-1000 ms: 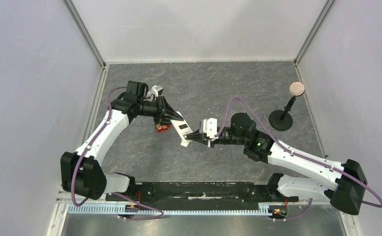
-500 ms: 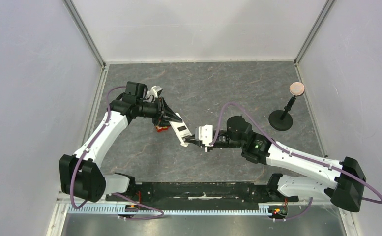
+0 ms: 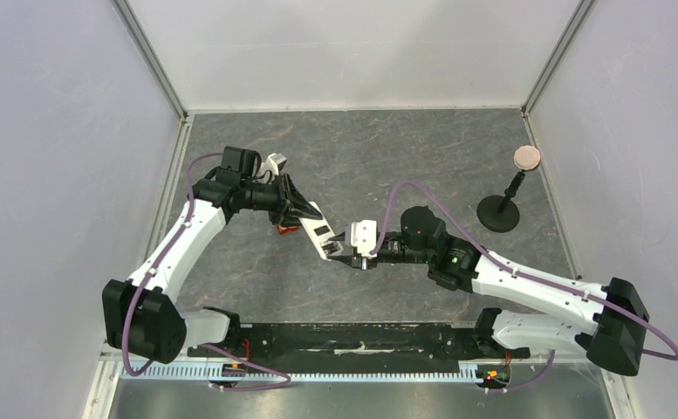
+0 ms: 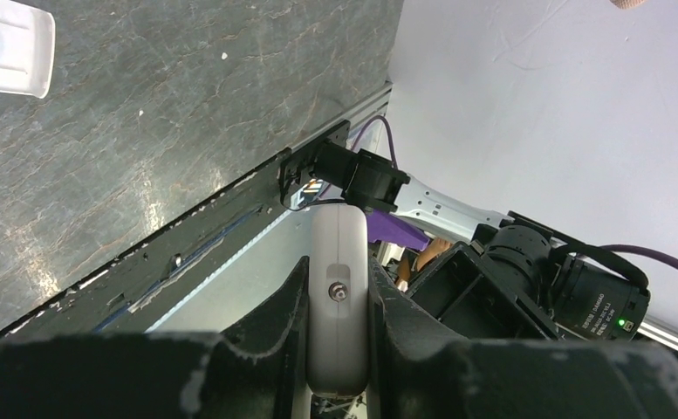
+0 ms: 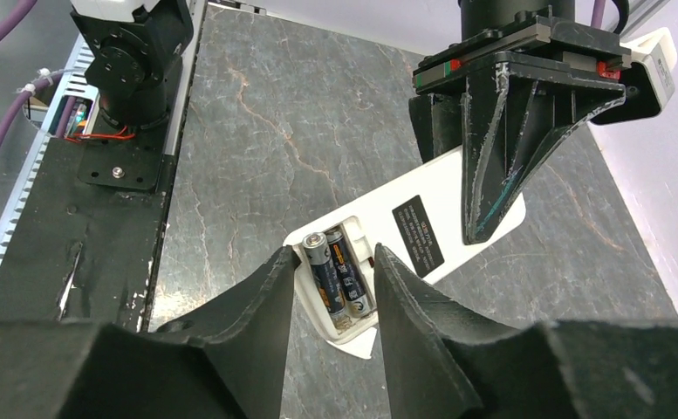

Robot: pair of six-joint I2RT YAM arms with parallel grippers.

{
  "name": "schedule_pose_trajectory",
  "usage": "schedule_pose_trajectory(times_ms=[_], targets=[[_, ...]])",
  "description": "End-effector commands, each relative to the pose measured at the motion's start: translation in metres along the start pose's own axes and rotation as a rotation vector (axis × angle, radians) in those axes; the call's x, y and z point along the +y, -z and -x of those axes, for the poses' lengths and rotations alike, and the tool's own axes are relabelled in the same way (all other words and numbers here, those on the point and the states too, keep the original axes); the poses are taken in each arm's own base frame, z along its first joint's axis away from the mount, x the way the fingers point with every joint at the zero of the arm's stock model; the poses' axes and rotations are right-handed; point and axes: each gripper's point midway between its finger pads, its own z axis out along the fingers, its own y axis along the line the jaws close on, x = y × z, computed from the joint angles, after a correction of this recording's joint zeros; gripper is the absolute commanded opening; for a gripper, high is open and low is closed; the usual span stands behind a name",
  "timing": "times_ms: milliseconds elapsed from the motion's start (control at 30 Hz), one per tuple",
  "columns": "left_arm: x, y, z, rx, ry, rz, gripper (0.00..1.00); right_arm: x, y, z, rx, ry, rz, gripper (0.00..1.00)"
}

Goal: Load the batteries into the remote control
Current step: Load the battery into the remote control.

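left jaws clamped on slim white rectangular remote control [image 5: 379, 223] | right jaws apart, straddling 2 black cylindrical batteries [image 5: 337, 278] seated in its open back

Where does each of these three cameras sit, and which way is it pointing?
Top external: above and behind the bases, looking down on the table; left arm and right arm show.
Left wrist: looks along the left gripper, shut on the remote control.
Right wrist: looks along the right gripper at the batteries.
Shared: all three show the remote control.
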Motion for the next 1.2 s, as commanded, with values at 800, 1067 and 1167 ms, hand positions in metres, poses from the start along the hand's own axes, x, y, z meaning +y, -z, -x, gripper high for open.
schedule_pose_trajectory(times_ms=[800, 1067, 1167], targets=[[-0.031, 0.015, -0.009, -0.01, -0.172, -0.122, 0.02, -0.039, 0.032, 0.024, 0.278, -0.898, -0.139, 0.98], [-0.034, 0.018, -0.015, 0.003, -0.188, -0.144, 0.02, -0.014, 0.022, 0.015, 0.199, -1.073, 0.022, 0.98], [-0.035, 0.018, -0.014, 0.001, -0.188, -0.144, 0.02, -0.014, 0.017, 0.024, 0.159, -1.099, 0.056, 0.98]])
